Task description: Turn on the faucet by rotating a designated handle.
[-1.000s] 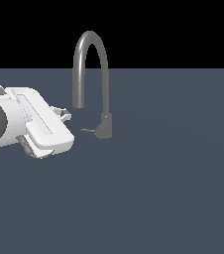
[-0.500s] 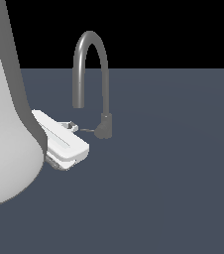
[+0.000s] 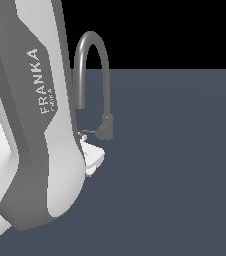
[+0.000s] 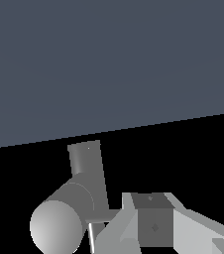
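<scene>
The grey matte metal faucet (image 3: 92,75) w/ its tall inverted-U gooseneck spout stands on the dark slate-blue floor (image 3: 175,165), well in from any edge that shows; no counter edge is in view. Its short thick cylindrical base (image 3: 105,127) sits at the foot of the spout's right leg in the exterior view. The small thin grey lever handle (image 3: 87,132) sticks out sideways from that base toward the exterior view's left; the whole short lever shows, its tip just clear of the arm.

Change vs. half a sec ago: the big white-and-grey Franka arm link (image 3: 35,115) has swung further across the ext. view and now covers most of the left half. The white gripper (image 3: 92,157) has slid in closer; just a corner peeks out, right below the handle and just beside the base.

Wrist view: base cylinder (image 4: 64,221) close up, a thin pale rod, prob. the handle (image 4: 90,238), beside the grey finger (image 4: 151,218).

Gripper opening: can't tell, fingers only partly seen in both views; nothing seen held. Contact w/ handle: can't confirm.

Judgement: approach looks about done, the push on the lever comes next. Faucet doesn't look turned yet.
</scene>
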`<action>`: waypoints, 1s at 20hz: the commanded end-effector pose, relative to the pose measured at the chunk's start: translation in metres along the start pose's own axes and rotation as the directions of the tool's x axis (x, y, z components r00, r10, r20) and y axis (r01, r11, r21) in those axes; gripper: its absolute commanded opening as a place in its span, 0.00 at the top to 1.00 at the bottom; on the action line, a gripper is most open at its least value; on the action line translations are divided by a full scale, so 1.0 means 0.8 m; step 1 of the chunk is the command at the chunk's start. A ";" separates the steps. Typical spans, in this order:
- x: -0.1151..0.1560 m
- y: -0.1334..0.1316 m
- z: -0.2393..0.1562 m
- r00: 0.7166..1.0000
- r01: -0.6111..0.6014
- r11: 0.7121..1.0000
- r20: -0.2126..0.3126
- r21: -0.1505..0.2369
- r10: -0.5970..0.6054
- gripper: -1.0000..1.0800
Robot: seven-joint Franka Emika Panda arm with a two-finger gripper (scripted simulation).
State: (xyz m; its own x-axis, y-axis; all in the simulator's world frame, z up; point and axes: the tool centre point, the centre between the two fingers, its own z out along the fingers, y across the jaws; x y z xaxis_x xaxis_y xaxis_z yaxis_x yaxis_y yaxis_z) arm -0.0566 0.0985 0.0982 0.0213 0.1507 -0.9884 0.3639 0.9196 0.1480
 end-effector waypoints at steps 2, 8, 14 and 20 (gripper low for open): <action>0.011 -0.008 0.007 0.999 0.051 0.998 0.009 -0.047 -0.050 1.00; 0.024 -0.018 0.018 0.993 0.114 0.988 0.024 -0.102 -0.112 1.00; 0.031 -0.024 0.025 0.989 0.150 0.980 0.035 -0.132 -0.147 1.00; 0.032 -0.025 0.027 0.988 0.156 0.978 0.037 -0.137 -0.153 1.00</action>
State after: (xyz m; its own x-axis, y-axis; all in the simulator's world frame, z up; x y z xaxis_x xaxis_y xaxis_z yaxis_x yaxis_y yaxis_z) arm -0.0435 0.0762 0.0693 -0.0007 -0.0048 -1.0000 0.2328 0.9725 -0.0049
